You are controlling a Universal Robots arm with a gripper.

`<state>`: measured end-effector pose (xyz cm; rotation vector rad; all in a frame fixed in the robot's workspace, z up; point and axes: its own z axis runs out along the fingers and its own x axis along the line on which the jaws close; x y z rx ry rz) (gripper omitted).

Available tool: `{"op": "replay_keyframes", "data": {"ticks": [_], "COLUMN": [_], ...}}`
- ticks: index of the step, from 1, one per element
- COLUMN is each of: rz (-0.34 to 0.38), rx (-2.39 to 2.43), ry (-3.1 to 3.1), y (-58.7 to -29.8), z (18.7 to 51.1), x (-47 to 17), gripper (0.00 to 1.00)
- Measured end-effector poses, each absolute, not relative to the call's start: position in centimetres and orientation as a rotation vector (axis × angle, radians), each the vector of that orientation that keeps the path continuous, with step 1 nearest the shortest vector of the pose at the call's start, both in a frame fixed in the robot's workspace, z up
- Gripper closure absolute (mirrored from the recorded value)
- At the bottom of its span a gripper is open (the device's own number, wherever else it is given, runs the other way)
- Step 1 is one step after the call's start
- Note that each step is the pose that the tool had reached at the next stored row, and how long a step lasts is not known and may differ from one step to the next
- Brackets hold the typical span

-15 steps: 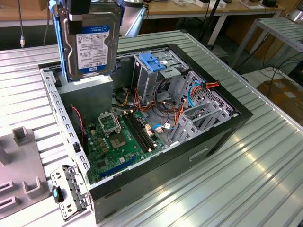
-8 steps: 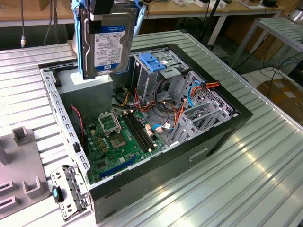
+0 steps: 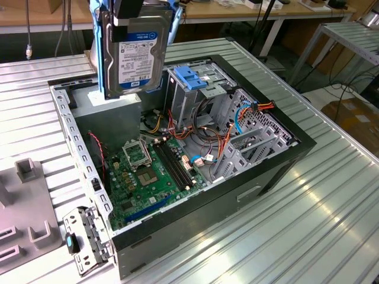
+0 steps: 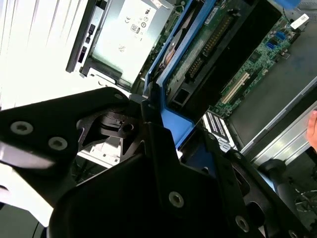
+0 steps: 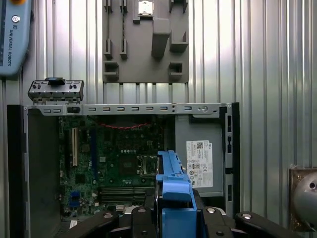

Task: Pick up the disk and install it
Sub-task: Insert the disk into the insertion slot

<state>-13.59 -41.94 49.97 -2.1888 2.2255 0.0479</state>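
- Hanging upright below the tool (image 3: 130,8), the disk (image 3: 133,56) is held over the open computer case (image 3: 284,160) (toward the exterior view's upper left), clear of the grey drive cage (image 3: 189,89).
- Tool: aimed straight down into the case, pinching the disk's two flat faces.
- Count: one disk, one case, one motherboard (image 5: 119,163), one cage, all on one ribbed bench (image 3: 308,225).

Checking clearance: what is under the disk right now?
The disk, clamped upright in the gripper, hangs over the open computer case. Beneath it show the grey power supply and part of the green motherboard; the spot straight below is covered by the disk itself.
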Motion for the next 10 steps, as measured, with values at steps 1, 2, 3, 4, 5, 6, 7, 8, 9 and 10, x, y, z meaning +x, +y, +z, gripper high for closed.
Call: {"op": "replay_keyframes", "data": {"ticks": [1,2,3,4,5,6,7,8,9,10], "rz": [0.048,0.048,0.048,0.048,0.048,0.048,0.048,0.048,0.048,0.048], "rx": [-2.189,-2.189,-2.189,-2.189,-2.189,-2.189,-2.189,-2.189,-2.189,-2.189], "ry": [2.226,2.226,2.226,2.226,2.226,2.226,2.226,2.226,2.226,2.226], "y": [-42.01,-42.1,-42.2,-42.25,-42.3,-42.37,-42.41,-42.48,-42.53,-42.57], "z": [49.97,49.96,49.96,49.96,49.97,49.97,49.97,49.97,49.96,49.96], "x": [-13.59,-13.59,-13.59,-13.59,-13.59,-13.59,-13.59,-13.59,-13.59,-13.6], "gripper": [0.63,0.63,0.63,0.63,0.63,0.63,0.63,0.63,0.63,0.63]}}
